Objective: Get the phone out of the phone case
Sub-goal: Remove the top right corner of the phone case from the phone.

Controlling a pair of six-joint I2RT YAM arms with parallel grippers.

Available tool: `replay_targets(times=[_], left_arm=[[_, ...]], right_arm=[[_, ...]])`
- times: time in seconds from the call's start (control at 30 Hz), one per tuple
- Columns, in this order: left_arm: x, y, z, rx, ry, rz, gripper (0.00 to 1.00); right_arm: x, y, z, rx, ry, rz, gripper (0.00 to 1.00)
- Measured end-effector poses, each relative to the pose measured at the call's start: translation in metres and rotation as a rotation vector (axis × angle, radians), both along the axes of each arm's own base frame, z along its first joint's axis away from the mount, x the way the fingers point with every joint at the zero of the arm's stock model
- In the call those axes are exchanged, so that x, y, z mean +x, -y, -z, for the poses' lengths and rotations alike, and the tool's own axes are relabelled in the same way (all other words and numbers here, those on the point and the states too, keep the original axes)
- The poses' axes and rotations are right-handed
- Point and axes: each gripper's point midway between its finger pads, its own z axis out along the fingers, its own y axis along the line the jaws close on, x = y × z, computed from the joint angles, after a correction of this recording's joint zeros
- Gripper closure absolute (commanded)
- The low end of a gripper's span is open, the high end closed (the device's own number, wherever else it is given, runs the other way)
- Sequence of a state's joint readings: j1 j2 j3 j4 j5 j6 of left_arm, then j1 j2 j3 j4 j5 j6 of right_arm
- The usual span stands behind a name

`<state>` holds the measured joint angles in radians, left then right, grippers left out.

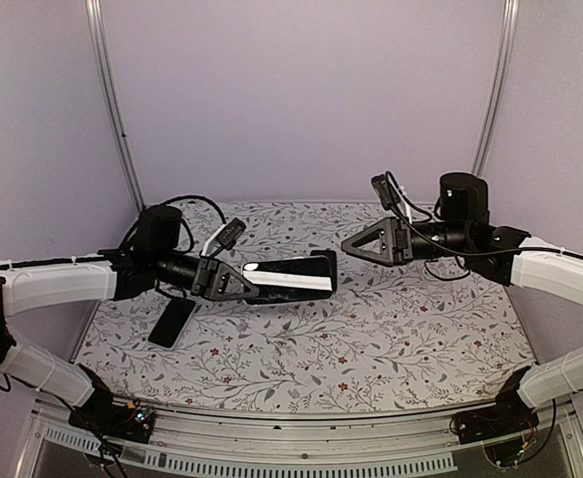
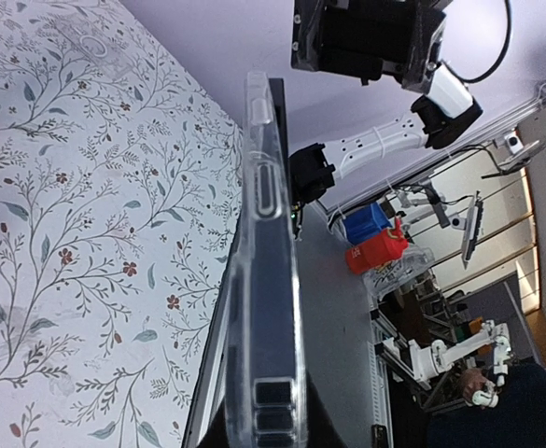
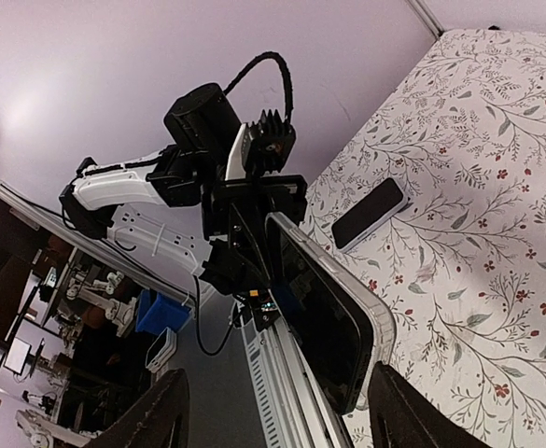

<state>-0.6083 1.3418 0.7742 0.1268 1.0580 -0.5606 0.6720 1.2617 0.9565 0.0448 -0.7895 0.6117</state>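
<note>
Top external view: we log the left claw (image 1: pixel 243 284) clamped on one end of the phone case (image 1: pixel 289 281), lifted clear of the surface (image 1: pixel 411 329).
Contents: the phone (image 3: pixel 324 317) sits inside, with the clear rim around its dark face.
Axis: the long axis runs roughly level, its free end pointing at the right claw (image 1: pixel 349 245).
Right claw: fingers part open, just off that free end, touching nothing.
Nearer arm: we judge the right is placed to work the free end.
Other: a second black phone (image 1: pixel 171 322) lies flat on the surface.
</note>
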Motion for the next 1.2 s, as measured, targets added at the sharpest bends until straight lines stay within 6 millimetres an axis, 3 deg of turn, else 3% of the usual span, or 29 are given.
replay_targets(times=[0.23, 0.6, 1.2], left_arm=[[-0.004, -0.007, -0.001, -0.07, -0.028, 0.019, 1.0], [-0.015, -0.009, -0.027, -0.164, 0.023, 0.078, 1.0], [-0.015, -0.009, -0.041, -0.21, 0.052, 0.089, 1.0]], right_arm=[[0.001, 0.003, 0.003, 0.006, -0.025, 0.019, 0.32], [0.005, -0.007, 0.011, 0.024, -0.089, -0.017, 0.36], [-0.002, -0.021, 0.02, 0.024, -0.13, -0.062, 0.41]])
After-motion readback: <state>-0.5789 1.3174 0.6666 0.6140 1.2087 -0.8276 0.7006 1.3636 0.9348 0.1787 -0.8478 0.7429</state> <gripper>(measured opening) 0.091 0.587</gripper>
